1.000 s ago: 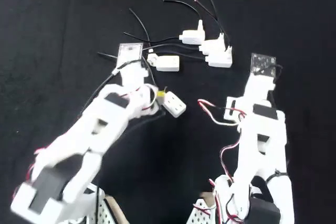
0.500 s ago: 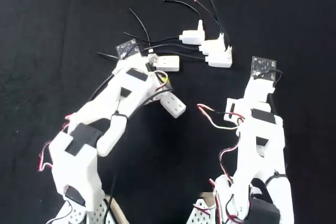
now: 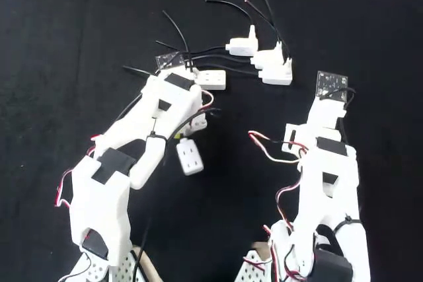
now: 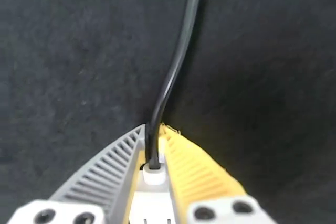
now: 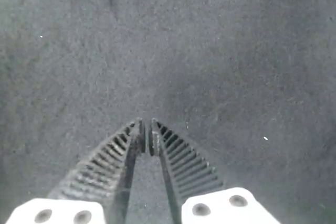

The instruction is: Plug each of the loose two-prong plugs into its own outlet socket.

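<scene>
Sliding toward the robot, the outlet socket (image 3: 190, 156) is now clamped at its cord end in the left gripper (image 4: 153, 129). The right gripper (image 5: 145, 132) is closed on nothing. Once let go, the socket could skid away again when a plug pushes against it.

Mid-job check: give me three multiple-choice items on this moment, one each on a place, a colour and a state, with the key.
1. The right claw is over: A) bare black cloth B) a socket block C) a red wire.
2. The cord running from the left claw is: A) white B) black C) green.
3. The left claw is: A) open, empty B) shut, empty C) shut on a socket.
Key: 1 A, cloth lies under its tips; 2 B, the cord is black; 3 C, it clamps the white socket.
</scene>
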Controlling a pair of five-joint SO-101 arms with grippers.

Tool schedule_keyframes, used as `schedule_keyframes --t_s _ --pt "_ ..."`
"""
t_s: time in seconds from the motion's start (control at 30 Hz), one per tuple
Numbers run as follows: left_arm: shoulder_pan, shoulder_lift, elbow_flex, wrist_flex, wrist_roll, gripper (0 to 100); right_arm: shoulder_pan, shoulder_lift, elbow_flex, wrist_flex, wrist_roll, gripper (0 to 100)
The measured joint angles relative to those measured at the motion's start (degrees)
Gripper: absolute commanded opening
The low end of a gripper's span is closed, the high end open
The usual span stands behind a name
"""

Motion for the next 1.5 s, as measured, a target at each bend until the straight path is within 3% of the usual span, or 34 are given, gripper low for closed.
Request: schedule_keyframes --t_s 0.2,0.43,0.63,0.87,1.2,1.5 --pt "-3.08 -2.11 0.09 8.79 -5.8 3 0.0 0.0 0.0 0.0 0.0 1.3" --pt "-13.01 -14.59 7.3 13.36 -10.64 3 0.0 0.0 0.7 -0.79 0.0 1.3" --pt "-23.65 -31.91 20.84 9.23 -11.52 4 -0.09 0.0 2.11 -3.08 0.0 1.3" --pt "-31.91 -43.69 34.55 2.02 -11.6 32 -0.18 0.0 2.11 -3.16 0.0 1.3" --pt "-39.3 -45.27 39.56 2.99 -12.66 32 -0.18 0.0 2.2 -3.16 0.0 1.3" --pt "-47.56 -45.27 39.47 3.87 -27.6 32 -0.18 0.0 2.2 -3.16 0.0 1.3"
